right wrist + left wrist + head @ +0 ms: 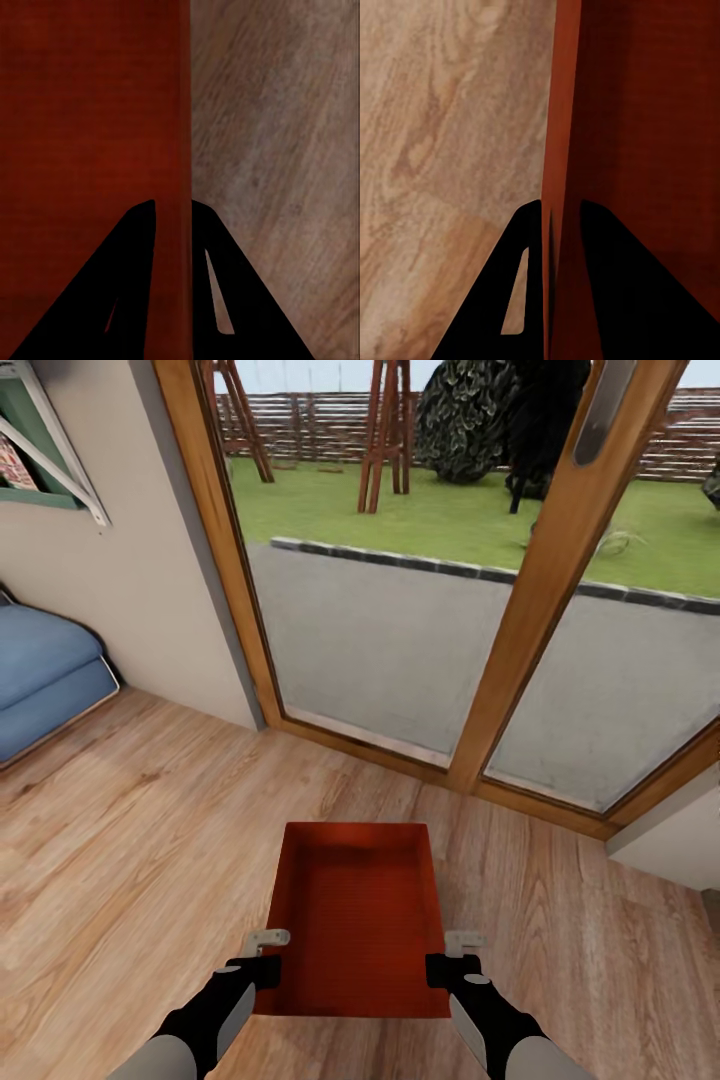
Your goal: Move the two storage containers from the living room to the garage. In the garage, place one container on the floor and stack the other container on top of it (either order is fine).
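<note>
The left gripper (268, 950) and the right gripper (455, 952) each pinch one long side wall of the storage container (360, 905), one finger inside the wall and one finger outside; the wrist views show the thin wall between the closed fingers of the left gripper (561, 225) and the right gripper (172, 214). The container hangs between the two grippers, above the wood plank floor (130, 830), near the glass doors (520, 590). The main risk, I think, is slipping: the grip is only on thin walls near the robot's end, so the far end could sag or twist if one arm moves differently. The long axis points forward, away from the fingers, toward the doors, with the open side up.
</note>
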